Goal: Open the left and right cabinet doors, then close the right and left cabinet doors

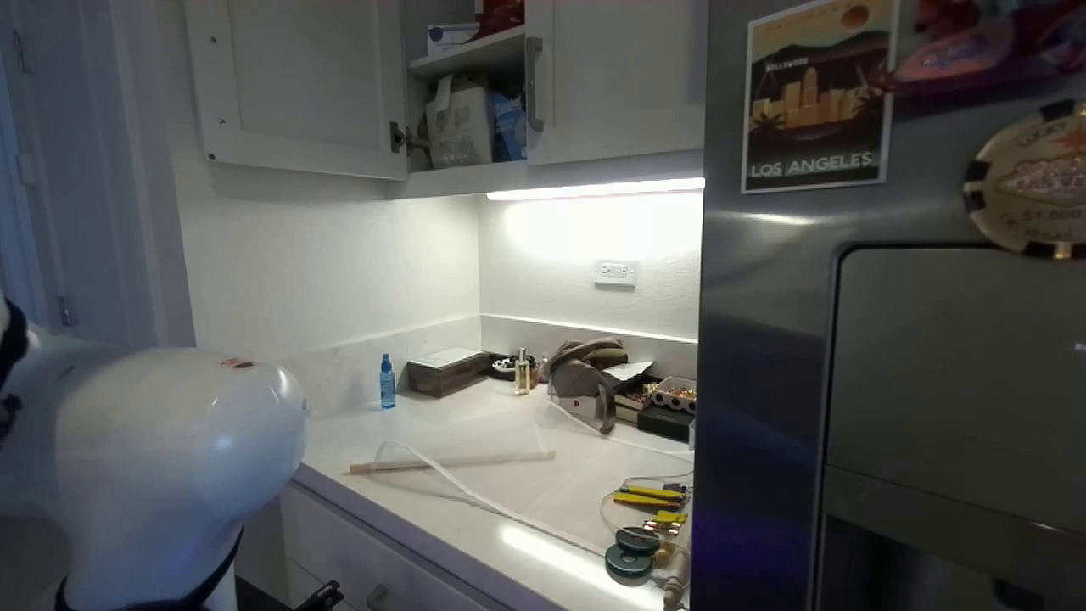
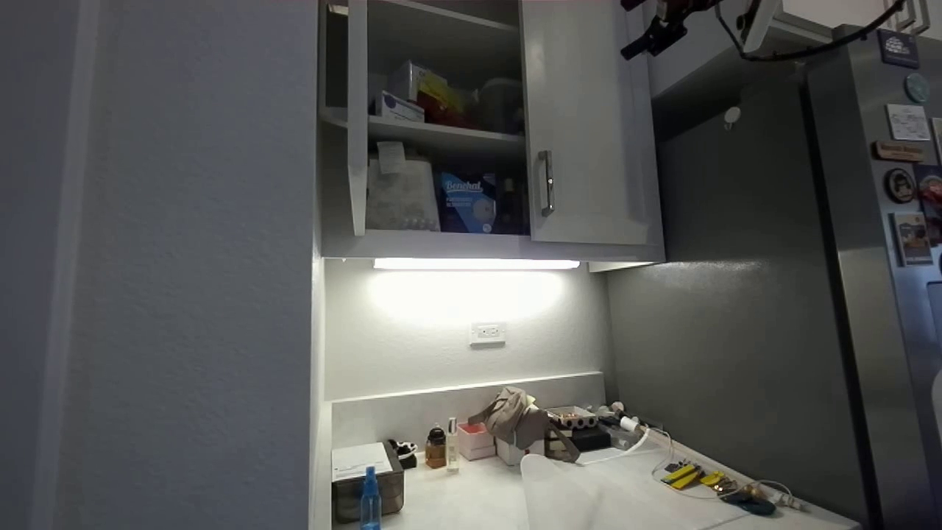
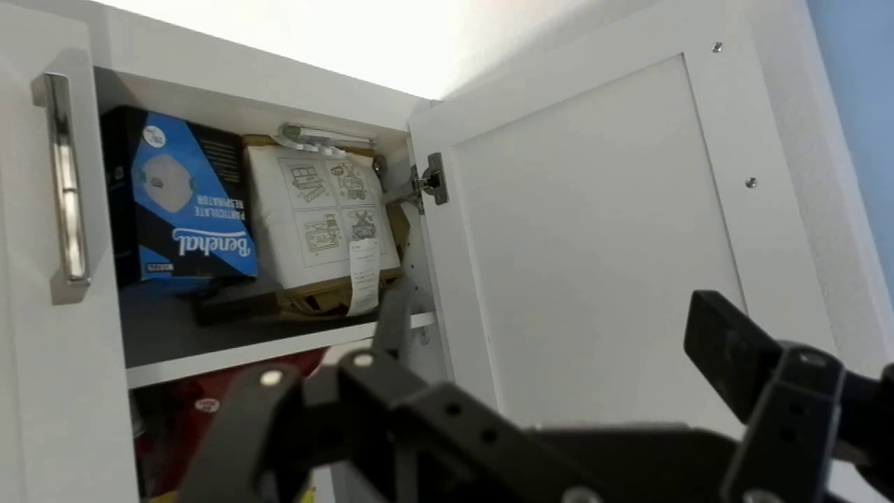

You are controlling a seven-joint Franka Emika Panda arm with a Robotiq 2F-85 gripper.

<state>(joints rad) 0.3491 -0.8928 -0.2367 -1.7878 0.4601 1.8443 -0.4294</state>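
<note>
The left cabinet door (image 1: pixel 297 85) is swung out wide, its inner face showing in the wrist view (image 3: pixel 594 209); it is nearly edge-on in an exterior view (image 2: pixel 358 140). The right cabinet door (image 2: pixel 596 132) lies closed against the cabinet front. Its silver bar handle (image 2: pixel 547 184) also appears at the left of the wrist view, on the right cabinet door (image 3: pixel 35 363). My gripper (image 3: pixel 559 335) is open, nothing between its fingers, with the left door's inner face behind it. In an exterior view the gripper (image 2: pixel 629 28) hangs high, in front of the right door's upper part.
Inside the cabinet are a blue respirator box (image 3: pixel 188 202) and a white package (image 3: pixel 321 209). The steel fridge (image 1: pixel 764 339) stands beside the cabinet. Below, the counter (image 1: pixel 475 424) holds a blue spray bottle (image 1: pixel 388 382), boxes and cables. The white arm (image 1: pixel 178 467) fills the lower left.
</note>
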